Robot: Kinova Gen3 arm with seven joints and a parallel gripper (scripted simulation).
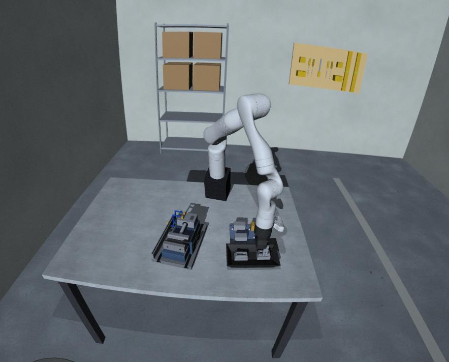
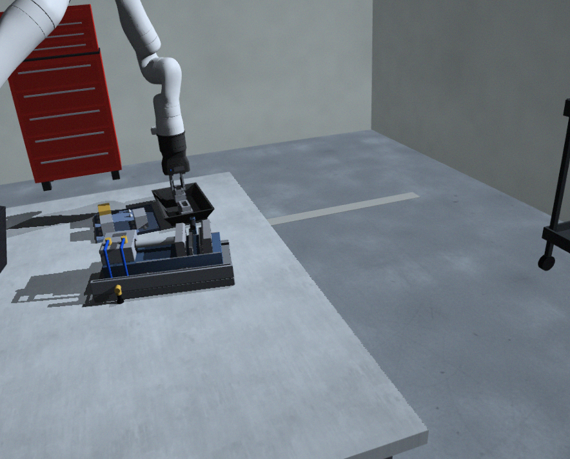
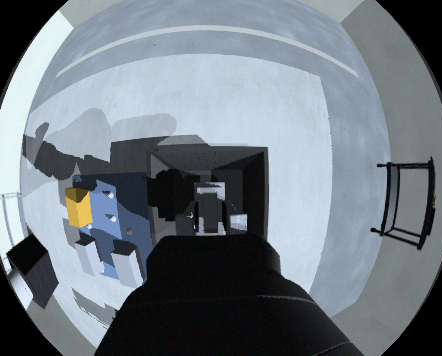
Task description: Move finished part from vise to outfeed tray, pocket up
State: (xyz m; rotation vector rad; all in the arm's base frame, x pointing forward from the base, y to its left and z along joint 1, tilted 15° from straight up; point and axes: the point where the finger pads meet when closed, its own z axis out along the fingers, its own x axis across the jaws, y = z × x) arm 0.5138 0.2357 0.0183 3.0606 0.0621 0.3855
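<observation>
A workshop; red tool chest (image 2: 63,93), vise (image 2: 167,256), steel shelf rack (image 1: 157,85).

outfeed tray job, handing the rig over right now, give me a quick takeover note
Claw: shut on the finished part, pointing straight down into the outfeed tray.
Part: out of the vise, low inside the tray; whether it touches the floor cannot be told.
A second grey part lies in the tray beside it.
Done: removal and transfer.
Left: seat it flat, pocket up, open the claw, withdraw.
</observation>
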